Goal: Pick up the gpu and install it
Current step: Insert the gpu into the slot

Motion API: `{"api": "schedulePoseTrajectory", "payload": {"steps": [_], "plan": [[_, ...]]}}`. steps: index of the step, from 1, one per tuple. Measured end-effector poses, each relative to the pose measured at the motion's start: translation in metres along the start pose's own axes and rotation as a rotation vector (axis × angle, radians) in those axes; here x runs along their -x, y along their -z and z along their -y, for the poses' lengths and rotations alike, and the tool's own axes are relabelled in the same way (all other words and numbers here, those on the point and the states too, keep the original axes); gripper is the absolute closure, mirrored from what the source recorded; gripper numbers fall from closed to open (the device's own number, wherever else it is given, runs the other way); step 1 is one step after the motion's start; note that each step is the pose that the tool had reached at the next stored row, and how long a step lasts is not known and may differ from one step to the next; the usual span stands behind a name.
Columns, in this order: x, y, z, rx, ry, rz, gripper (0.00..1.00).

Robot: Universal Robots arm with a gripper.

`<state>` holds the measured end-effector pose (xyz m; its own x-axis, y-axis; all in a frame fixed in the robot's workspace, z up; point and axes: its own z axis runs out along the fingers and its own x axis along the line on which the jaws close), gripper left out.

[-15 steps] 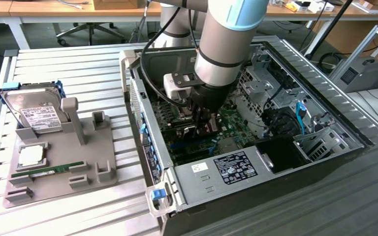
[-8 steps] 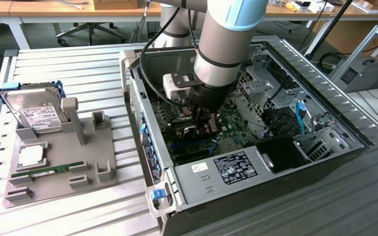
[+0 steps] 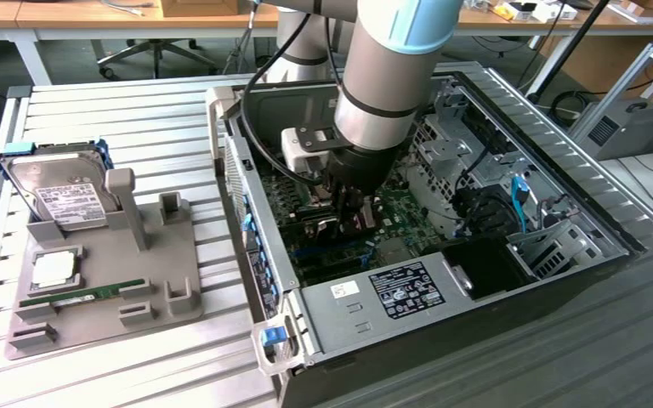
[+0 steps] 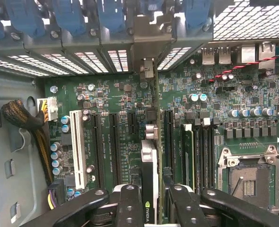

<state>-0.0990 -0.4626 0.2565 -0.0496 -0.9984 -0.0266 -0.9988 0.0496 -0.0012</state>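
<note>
Exterior view: the arm reaches into the open computer case (image 3: 338, 316) on the table (image 3: 133, 110), jaws pinching the gpu (image 3: 332, 226) over the motherboard (image 3: 408, 228).

Wrist view: the gpu (image 4: 149, 158) stands on edge between the jaws, above the motherboard (image 4: 120, 97) and its expansion slots.

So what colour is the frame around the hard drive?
Blue. The frame around the hard drive shows best in the exterior view.

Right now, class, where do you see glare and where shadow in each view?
Exterior view: even light on the slatted table, the computer case interior shadowed under the arm. Wrist view: vent grilles glare white; the end effector gripping the gpu sits dark.
</note>
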Motion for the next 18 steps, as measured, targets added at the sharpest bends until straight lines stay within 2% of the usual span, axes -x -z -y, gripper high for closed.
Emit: {"api": "schedulePoseTrajectory", "payload": {"steps": [10, 13, 18], "plan": [[0.0, 0.0021, -0.0004, 0.0, 0.003, 0.0002, 0.73], [-0.0001, -0.0004, -0.0004, 0.0006, 0.025, -0.0038, 0.73], [-0.0001, -0.0006, -0.0004, 0.0005, 0.025, -0.0036, 0.73]]}}
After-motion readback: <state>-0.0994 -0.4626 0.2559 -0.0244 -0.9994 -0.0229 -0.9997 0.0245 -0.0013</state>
